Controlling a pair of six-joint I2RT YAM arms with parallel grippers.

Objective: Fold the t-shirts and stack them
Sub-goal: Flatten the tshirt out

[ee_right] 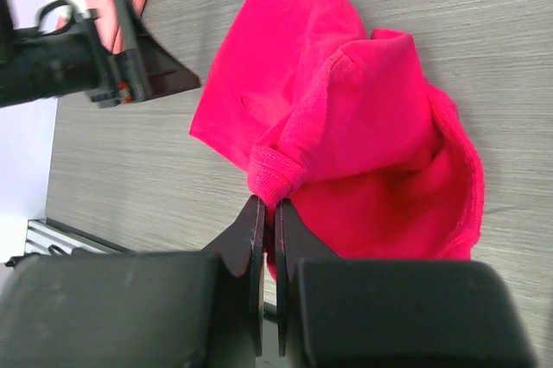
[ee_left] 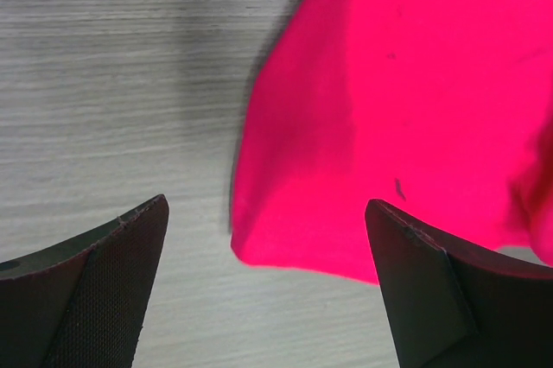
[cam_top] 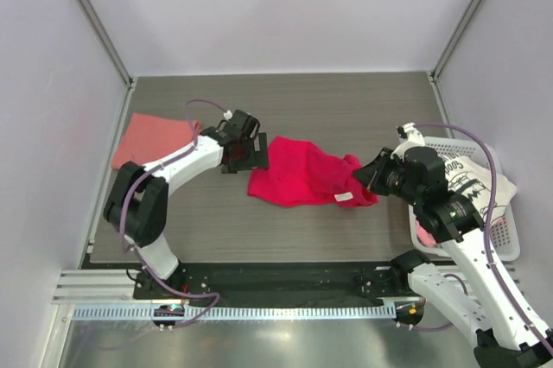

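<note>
We see the left fingers (ee_left: 95,299) spread wide and holding nothing. They hang over the tabletop (cam_top: 328,109) at the left edge of the crimson t-shirt (cam_top: 302,180), and in the left wrist view a corner of that cloth lies between them, below the tips. The right fingers (ee_right: 255,238) are pressed almost together, with only a thin slit between them, and they pinch a rolled hem at the shirt's right end. The crimson t-shirt lies crumpled across the middle of the tabletop between the two arms, bunched and doubled over toward the right, its small white tag (cam_top: 343,198) showing near that end. The salmon-pink t-shirt (cam_top: 151,136) lies flat at the far left of the tabletop, well apart from the crimson one. The white t-shirt (cam_top: 471,180) with black print sits in the basket (cam_top: 510,247) on the right.
</note>
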